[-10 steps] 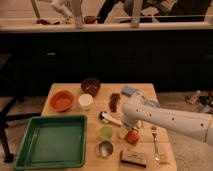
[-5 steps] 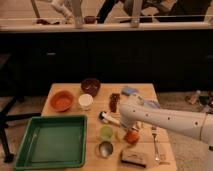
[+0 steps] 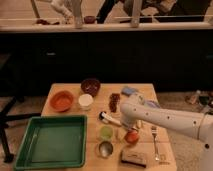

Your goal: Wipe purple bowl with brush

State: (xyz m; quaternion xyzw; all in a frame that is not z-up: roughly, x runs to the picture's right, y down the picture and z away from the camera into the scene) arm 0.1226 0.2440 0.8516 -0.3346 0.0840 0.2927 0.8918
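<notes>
Because the gripper (image 3: 128,122) sits low over the middle of the table (image 3: 150,91), at the handle end of the brush (image 3: 107,118), the first risk is a poor hold; whether it is wide, narrow or closed on the handle I cannot tell, as the arm covers it; a slim handle caught off-centre may twist or slip on the lift. Crowding is the second worry; a green cup (image 3: 106,132) lies at 6 o'clock of the brush head, an orange-red piece (image 3: 131,136) at 5 o'clock of the gripper, a brown item (image 3: 114,101) at 12 o'clock of the brush; a careless swing could knock any of them. The way to the purple bowl (image 3: 90,86) runs toward 11 o'clock, close past the white cup (image 3: 85,101), which a low-carried brush could tip; the orange bowl (image 3: 61,100), at 8 o'clock of the purple one, could be mistaken for the target; a hard wipe might shove the bowl off the far edge, near which it stands.

The purple bowl is small, round, dark maroon with a darker inside; it stands upright at 11 o'clock on the table, apart from the cup; what, if anything, lies in it I cannot tell.
</notes>
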